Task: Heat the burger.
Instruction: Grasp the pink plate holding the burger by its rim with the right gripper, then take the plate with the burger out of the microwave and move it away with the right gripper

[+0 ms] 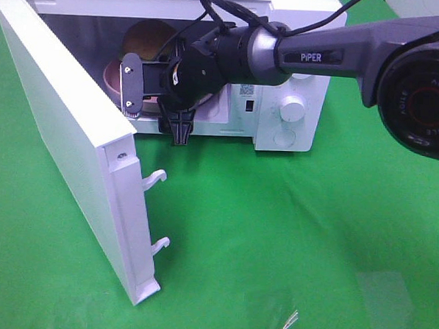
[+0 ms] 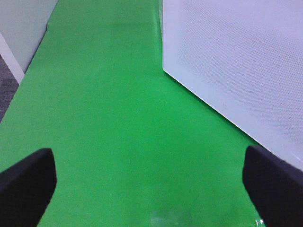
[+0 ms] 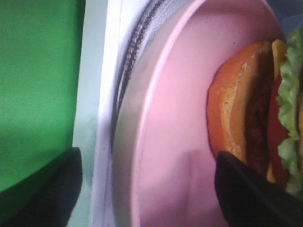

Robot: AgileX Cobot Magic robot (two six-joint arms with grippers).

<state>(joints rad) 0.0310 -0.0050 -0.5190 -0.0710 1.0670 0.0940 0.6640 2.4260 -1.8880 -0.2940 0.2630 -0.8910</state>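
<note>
The burger (image 1: pixel 149 39) (image 3: pixel 246 109) sits on a round pink plate (image 1: pixel 110 78) (image 3: pixel 175 118) inside the open white microwave (image 1: pixel 292 113). My right gripper (image 1: pixel 155 106) (image 3: pixel 151 194) is at the oven's mouth, rolled on its side. Its jaws stand apart, one finger over the plate beside the burger's bottom bun, the other outside by the white sill. The plate's rim lies between them, untouched. My left gripper (image 2: pixel 151 189) is open over the green cloth with nothing between its fingers. It is out of the exterior high view.
The microwave door (image 1: pixel 67 127) (image 2: pixel 236 61) swings far out to the front left, its two latch hooks (image 1: pixel 156 179) sticking out. Green cloth (image 1: pixel 289 234) covers the table. The control dial (image 1: pixel 292 109) is on the oven's right panel.
</note>
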